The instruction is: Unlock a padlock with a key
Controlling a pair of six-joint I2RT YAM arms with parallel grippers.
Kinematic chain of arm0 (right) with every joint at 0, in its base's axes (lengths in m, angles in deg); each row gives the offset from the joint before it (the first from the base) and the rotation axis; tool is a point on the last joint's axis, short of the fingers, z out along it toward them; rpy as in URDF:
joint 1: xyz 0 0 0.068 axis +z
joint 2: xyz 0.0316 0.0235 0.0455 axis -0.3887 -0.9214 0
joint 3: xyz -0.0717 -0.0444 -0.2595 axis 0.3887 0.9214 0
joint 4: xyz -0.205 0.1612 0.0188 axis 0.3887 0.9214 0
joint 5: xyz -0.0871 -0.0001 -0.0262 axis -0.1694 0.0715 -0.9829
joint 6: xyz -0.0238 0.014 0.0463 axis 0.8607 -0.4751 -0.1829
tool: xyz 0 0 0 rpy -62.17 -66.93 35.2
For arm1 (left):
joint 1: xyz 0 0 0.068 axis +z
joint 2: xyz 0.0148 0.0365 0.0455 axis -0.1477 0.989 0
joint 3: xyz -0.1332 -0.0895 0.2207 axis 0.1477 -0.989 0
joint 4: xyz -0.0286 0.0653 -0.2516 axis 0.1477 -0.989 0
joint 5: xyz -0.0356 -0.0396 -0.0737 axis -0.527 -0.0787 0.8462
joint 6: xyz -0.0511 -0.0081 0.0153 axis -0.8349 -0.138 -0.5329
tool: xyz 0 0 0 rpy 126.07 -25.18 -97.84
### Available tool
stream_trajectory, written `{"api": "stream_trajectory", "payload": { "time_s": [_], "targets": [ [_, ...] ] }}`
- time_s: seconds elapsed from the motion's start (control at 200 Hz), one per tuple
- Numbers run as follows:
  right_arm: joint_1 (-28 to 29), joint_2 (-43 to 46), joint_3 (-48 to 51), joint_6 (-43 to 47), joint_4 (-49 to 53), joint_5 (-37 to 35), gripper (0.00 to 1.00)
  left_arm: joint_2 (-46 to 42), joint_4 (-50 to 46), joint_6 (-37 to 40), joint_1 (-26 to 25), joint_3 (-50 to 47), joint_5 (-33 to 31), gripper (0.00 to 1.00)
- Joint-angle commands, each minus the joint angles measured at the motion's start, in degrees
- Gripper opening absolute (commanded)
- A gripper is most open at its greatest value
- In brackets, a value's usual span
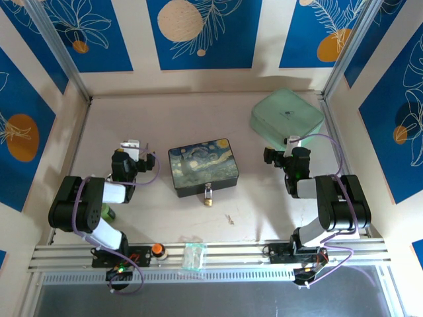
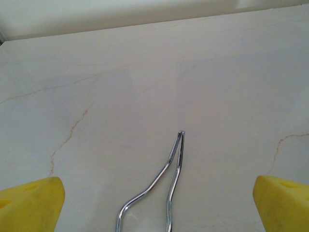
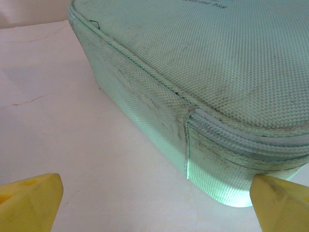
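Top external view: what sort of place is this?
Probably a robot test cell in a lab: blue leaf-patterned wall panels enclose a pale marble-look tabletop, two black robot arms stand at an aluminium rail, and a starry-night painted box carries a tiny brass padlock.

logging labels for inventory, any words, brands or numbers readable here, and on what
None can be read in full.
Green case: dark print at the top edge of the right wrist view, cut off and blurred, unreadable.
Same case in the top view: a small dark mark, too small to read.
Painted box: no lettering visible.
Padlock: too small to tell.
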Motion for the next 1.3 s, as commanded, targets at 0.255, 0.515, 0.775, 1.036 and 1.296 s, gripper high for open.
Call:
{"api": "stream_trajectory", "payload": {
  "time_s": [0.255,0.515,0.775,1.036,1.296],
  "targets": [
    [-0.16,0.23,-1.63,1.03,-0.96,1.36,0.99,-0.04,0.54,0.88,0.32,0.60,1.25,0.99],
    [-0.20,0.41,-1.27,1.03,-1.41,1.35,0.99,-0.20,2.05,0.57,0.32,-0.24,0.15,1.00],
    [0.49,12.40,-3.44,1.61,11.56,1.60,0.99,-15.01,-8.20,-0.82,0.24,-1.31,-4.21,1.00],
    [0.28,27.10,-11.55,-14.54,40.11,10.78,0.99,-34.24,-39.04,-30.75,0.32,4.90,-5.11,0.99],
    [4.45,25.10,-17.56,-18.09,54.79,25.48,0.99,-43.06,-58.24,-42.43,-5.83,7.20,8.71,0.99]
  ]
}}
